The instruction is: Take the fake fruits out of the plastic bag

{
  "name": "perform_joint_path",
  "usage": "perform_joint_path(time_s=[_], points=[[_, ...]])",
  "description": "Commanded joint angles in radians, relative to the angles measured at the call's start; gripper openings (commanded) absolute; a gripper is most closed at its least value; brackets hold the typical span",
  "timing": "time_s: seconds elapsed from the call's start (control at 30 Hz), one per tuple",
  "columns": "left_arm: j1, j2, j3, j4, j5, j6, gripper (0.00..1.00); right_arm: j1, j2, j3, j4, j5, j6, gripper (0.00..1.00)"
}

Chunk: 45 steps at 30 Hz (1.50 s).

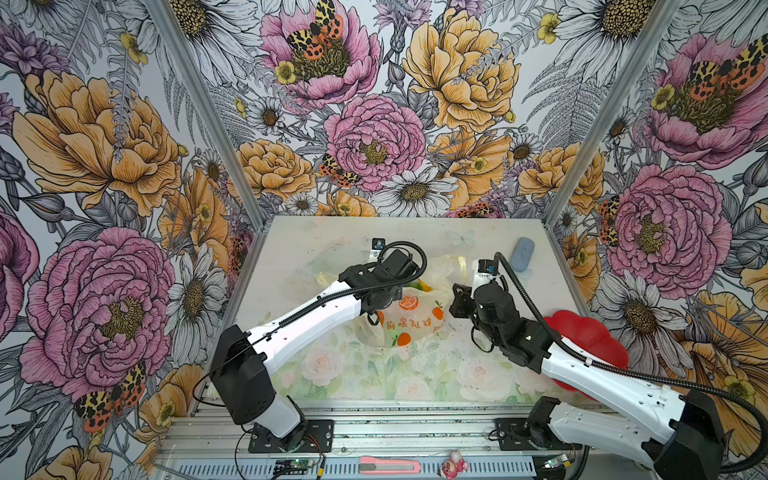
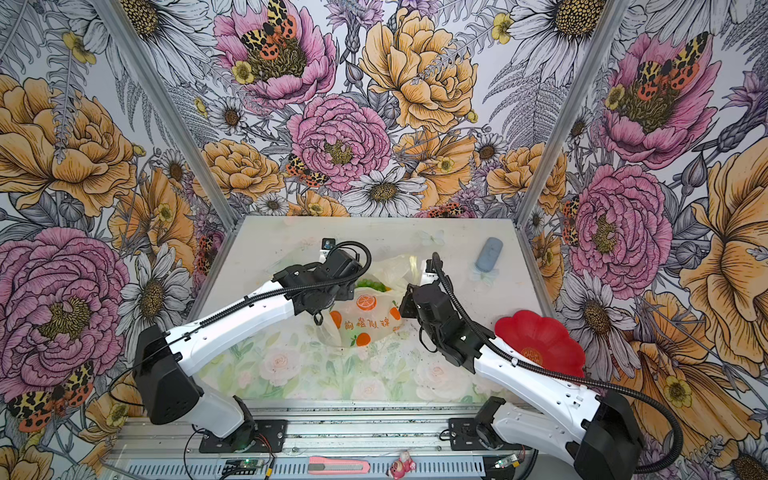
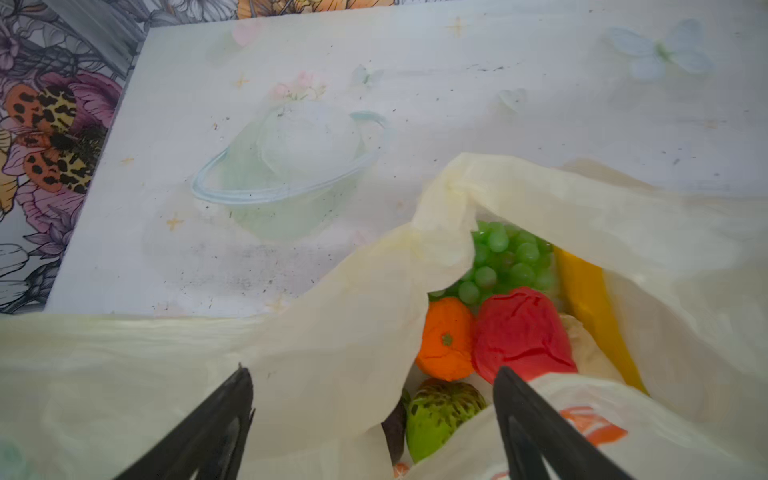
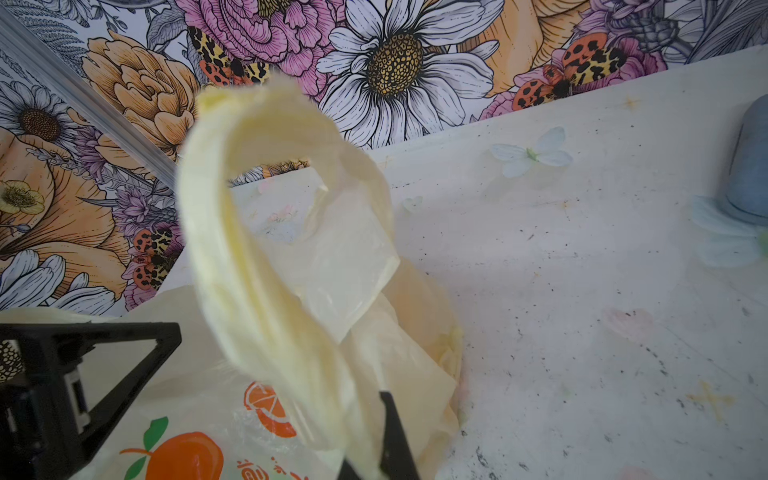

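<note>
Left wrist: plastic bag holds fruits; left end effector released, right end effector grasping bag.

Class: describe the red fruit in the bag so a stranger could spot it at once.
Start at the cream plastic bag printed with oranges, on the table. Inside its open mouth, the red fruit lies between the orange and the yellow banana. It alone is red, with dented skin.

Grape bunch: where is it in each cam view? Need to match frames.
Top view: grape bunch, a green sliver at the plastic bag mouth.
Top view: same spot, clearer.
Left wrist: mid-frame, inside the open bag.
Right wrist: not in it.
Shared landmark: the bag's orange-slice print.
</note>
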<state>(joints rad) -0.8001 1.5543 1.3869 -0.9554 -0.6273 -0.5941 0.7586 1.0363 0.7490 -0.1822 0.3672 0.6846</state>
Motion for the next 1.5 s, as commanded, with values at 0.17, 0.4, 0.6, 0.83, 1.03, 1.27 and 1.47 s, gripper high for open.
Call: perform_joint_path(time_s=[0.17, 0.4, 0.6, 0.83, 1.03, 1.27, 1.47], points=[[0.082, 0.01, -0.075, -0.024, 0.081, -0.018, 0.91, 0.007, -0.021, 0.006, 0.02, 0.047, -0.037, 0.0], [0.088, -0.043, -0.199, 0.128, 0.331, -0.034, 0.94, 0.006, -0.021, 0.004, 0.02, 0.078, -0.065, 0.0], [0.105, -0.054, -0.307, 0.276, 0.427, -0.092, 0.82, 0.007, -0.017, 0.001, 0.021, 0.085, -0.062, 0.0], [0.132, -0.144, -0.403, 0.437, 0.47, -0.105, 0.42, -0.029, -0.058, -0.041, 0.014, 0.109, -0.048, 0.0], [0.259, -0.275, -0.518, 0.58, 0.529, -0.105, 0.14, -0.128, -0.081, -0.101, 0.013, 0.013, 0.033, 0.0], [0.387, -0.334, -0.557, 0.695, 0.616, -0.076, 0.02, -0.133, -0.043, -0.136, 0.017, -0.033, 0.07, 0.0], [0.371, -0.321, -0.553, 0.747, 0.639, -0.032, 0.01, -0.134, -0.097, -0.147, 0.011, -0.063, 0.0, 0.01]])
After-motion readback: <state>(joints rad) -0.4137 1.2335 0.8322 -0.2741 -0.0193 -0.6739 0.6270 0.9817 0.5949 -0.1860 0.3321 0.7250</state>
